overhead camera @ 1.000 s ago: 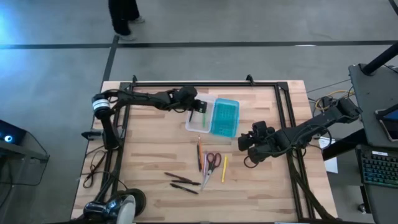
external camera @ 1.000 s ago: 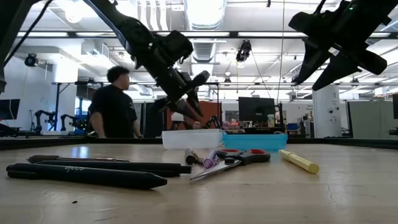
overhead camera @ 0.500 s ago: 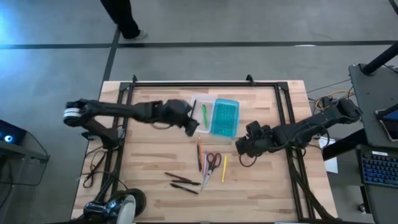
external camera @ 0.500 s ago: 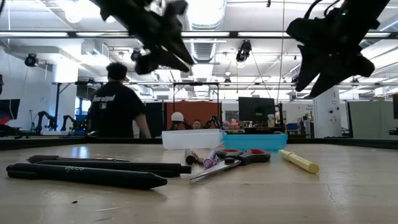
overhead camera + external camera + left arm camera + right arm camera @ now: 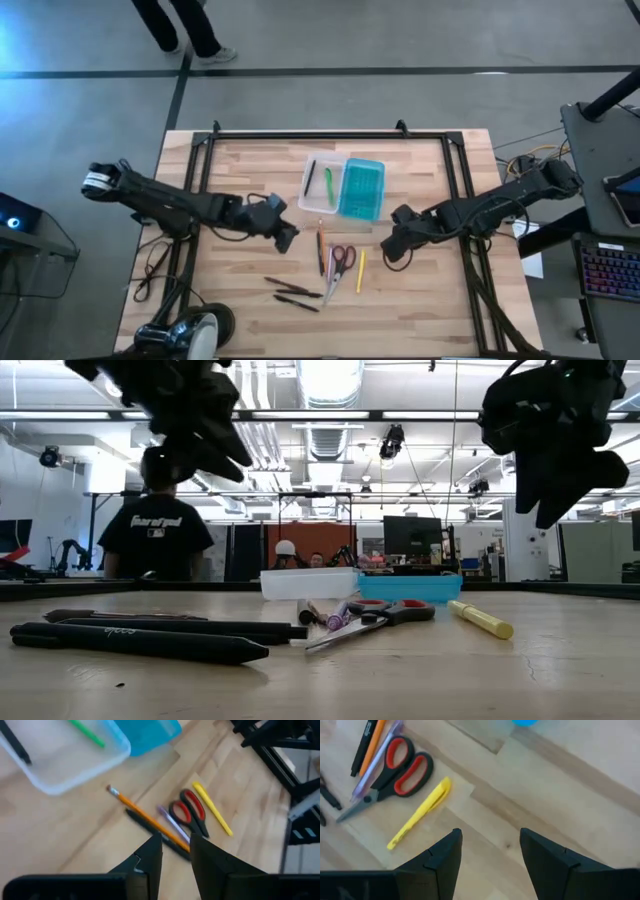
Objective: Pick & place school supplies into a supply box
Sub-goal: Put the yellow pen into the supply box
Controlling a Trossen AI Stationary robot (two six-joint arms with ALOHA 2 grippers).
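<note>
Right hand [image 5: 392, 247], fingers apart and empty, hovers beside the yellow highlighter [image 5: 360, 271], likely its next pick. Left hand [image 5: 284, 236], nearly closed and empty, hangs near the orange pencil [image 5: 320, 245]; the supply box [image 5: 343, 187] already holds the green marker [image 5: 328, 186].

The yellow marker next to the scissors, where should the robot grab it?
Around its middle, coming straight down from above. The yellow marker lies flat on the table, a thin straight stick, with a bare gap between it and the scissors. The open right gripper, fingers either side of its narrow width, is closest.
</note>
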